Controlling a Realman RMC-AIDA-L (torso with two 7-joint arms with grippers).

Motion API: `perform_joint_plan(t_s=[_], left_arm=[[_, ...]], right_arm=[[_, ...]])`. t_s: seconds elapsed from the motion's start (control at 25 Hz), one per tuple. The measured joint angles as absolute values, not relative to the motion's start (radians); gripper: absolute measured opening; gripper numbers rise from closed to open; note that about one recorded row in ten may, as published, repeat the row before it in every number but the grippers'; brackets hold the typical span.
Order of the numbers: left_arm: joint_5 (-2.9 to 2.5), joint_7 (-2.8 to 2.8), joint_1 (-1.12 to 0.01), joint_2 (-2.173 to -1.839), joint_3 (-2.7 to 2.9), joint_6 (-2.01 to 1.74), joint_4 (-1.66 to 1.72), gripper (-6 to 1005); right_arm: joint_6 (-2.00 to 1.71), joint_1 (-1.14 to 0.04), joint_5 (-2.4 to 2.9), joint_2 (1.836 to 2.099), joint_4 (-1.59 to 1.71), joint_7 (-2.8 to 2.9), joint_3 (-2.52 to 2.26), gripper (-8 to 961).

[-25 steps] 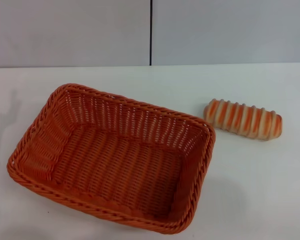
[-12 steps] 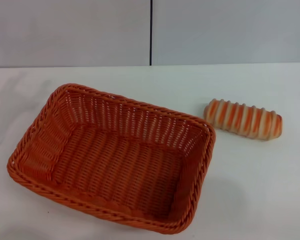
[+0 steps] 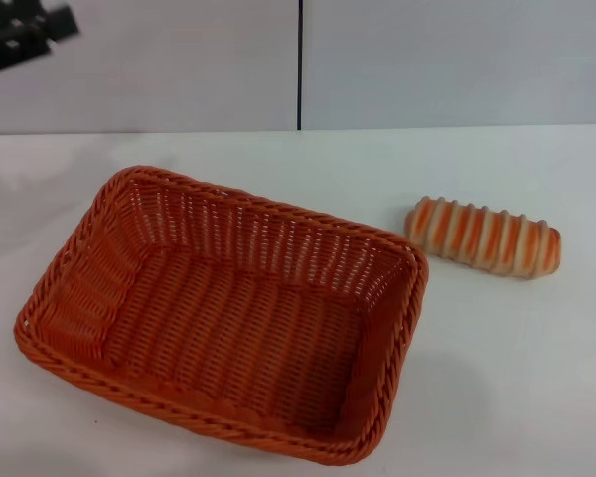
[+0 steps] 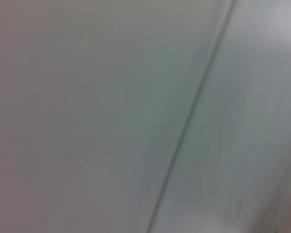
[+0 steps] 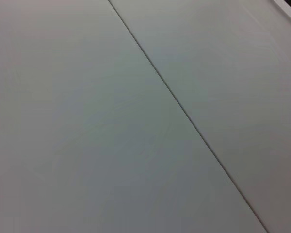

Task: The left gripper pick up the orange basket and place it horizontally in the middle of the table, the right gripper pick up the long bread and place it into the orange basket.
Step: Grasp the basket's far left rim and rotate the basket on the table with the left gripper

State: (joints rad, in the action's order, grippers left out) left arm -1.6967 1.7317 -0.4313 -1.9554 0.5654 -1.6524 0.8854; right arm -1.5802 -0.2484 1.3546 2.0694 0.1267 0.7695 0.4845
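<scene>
The orange basket lies empty on the white table, left of centre in the head view, turned at a slant with its near right corner toward the front edge. The long bread rests striped side up on the table to the right of the basket, clear of its rim. My left gripper shows as a blurred black shape in the top left corner, high above the table and well away from the basket. The right gripper is out of view. Both wrist views show only grey wall panels.
A grey panelled wall with a dark vertical seam stands behind the table's far edge. Bare tabletop lies to the right of and in front of the bread.
The left gripper has come into the head view at the top left corner. Basket and bread have not moved.
</scene>
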Motion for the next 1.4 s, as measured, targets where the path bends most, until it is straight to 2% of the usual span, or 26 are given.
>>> perform_joint_plan(t_s=[0.08,0.28,0.68,1.4], left_arm=[[-1.793,1.826,-0.448,-1.952,0.600,-1.651,0.993,860],[-2.094,1.991,-0.489,-1.995,0.637,-1.650,1.238,860],[-2.385,2.134,-0.539,-2.049,0.741,-1.635,1.298,860],[-2.484,2.155,-0.573,-2.059,0.888,-1.506,1.162,860]], right_arm=[[-1.580,-0.248,1.355,2.069,0.127,0.770,0.485,735],[-1.576,-0.247,1.355,2.069,0.127,0.770,0.485,735],[-1.548,-0.245,1.352,2.069,0.127,0.776,0.485,734],[-1.545,-0.239,1.347,2.071,0.125,0.782,0.489,732]])
